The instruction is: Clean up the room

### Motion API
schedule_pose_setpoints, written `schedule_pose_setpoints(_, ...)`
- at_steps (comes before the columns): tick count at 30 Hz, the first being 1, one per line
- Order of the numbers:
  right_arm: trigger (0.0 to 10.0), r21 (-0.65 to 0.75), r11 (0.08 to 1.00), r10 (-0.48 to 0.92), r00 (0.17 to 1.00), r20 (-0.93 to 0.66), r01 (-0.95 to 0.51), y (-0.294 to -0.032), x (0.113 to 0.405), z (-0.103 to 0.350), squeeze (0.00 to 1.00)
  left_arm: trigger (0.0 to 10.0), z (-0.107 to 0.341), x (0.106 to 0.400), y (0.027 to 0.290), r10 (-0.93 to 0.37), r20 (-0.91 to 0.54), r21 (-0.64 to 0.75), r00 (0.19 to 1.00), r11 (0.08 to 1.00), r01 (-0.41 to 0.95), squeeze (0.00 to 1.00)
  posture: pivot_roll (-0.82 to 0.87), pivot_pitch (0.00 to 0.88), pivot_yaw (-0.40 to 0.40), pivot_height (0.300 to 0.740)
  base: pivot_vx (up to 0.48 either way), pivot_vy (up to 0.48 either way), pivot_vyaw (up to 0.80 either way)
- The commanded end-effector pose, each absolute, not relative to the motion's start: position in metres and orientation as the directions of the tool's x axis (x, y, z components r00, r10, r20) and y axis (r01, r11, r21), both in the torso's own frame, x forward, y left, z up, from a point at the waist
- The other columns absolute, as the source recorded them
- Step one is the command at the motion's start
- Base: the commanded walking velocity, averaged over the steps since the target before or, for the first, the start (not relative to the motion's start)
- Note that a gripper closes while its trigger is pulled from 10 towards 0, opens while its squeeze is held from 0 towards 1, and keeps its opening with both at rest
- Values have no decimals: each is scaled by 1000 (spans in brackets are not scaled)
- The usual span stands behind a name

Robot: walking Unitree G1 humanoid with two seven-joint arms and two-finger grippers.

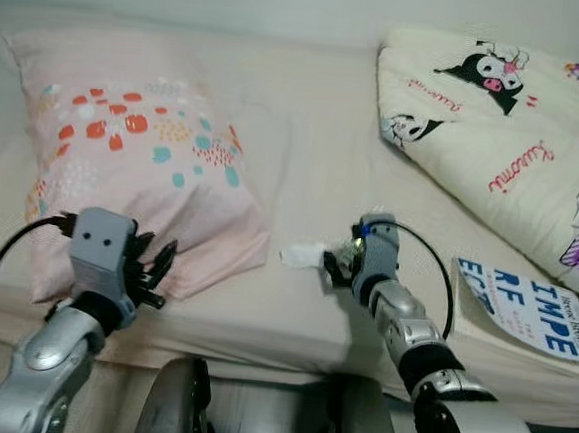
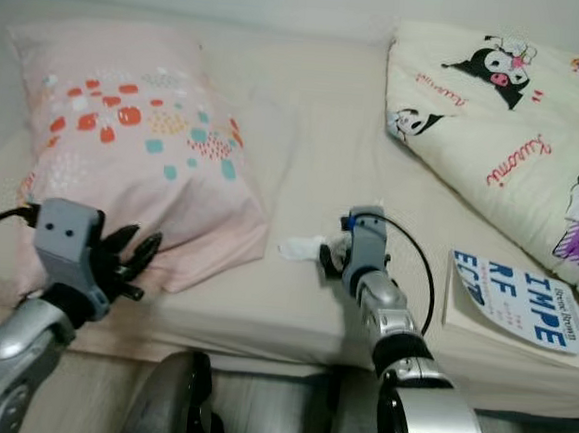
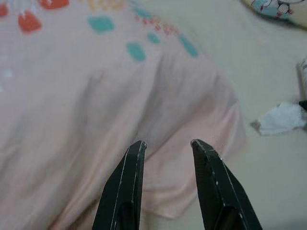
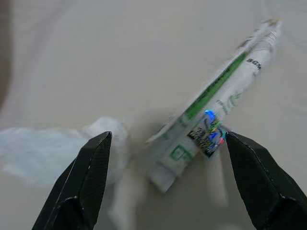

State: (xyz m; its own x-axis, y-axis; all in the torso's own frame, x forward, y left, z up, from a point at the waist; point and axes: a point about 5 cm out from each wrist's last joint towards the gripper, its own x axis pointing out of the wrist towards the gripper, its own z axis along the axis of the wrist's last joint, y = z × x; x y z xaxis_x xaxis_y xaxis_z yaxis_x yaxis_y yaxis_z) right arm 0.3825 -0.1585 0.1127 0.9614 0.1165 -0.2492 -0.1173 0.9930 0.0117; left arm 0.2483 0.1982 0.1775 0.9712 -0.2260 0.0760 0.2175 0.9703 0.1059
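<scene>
- Left gripper (image 1: 155, 266): nearest the camera, two black fingers slightly parted, holding nothing, tips at the near corner of the pale pink patterned pillow (image 1: 144, 155).
- Right gripper (image 4: 168, 143): fingers spread wide, empty, poised over a white-and-green printed wrapper (image 4: 211, 100) and crumpled white tissue (image 1: 302, 253) on the beige bed sheet (image 1: 316, 138).
- Blue-lettered white book (image 1: 528, 311): beside the cream cartoon-print quilt (image 1: 497, 123).

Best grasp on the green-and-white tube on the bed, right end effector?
Grip the green-and-white tube across its narrow width, near mid-length, coming straight down from above. It lies flat on the bedsheet beside a crumpled tissue, and the open right end effector already straddles it. Stay up the tube, away from the end nearest the tissue, so the fingers likely miss the tissue.
</scene>
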Motion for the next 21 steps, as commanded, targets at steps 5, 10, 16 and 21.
schedule_pose_setpoints(5,10000,-45,987,136,953,-271,-154,-161,385,114,1000,10000,185,236,204,-214,70,123,974,971,205,0,275,384,-51,592,0,0,0)
schedule_pose_setpoints(10,10000,-97,967,199,940,-278,-234,-155,386,118,1000,10000,186,231,200,-230,62,112,971,969,222,0,278,383,-53,592,0,0,0)
schedule_pose_setpoints(16,10000,-160,932,264,910,-321,-327,-149,385,116,1000,10000,185,225,197,-251,39,107,967,963,245,0,283,378,-54,592,0,0,0)
schedule_pose_setpoints(21,10000,-180,911,289,885,-364,-372,-148,383,110,1000,10000,186,223,196,-254,33,105,967,963,250,0,290,378,-55,592,0,0,0)
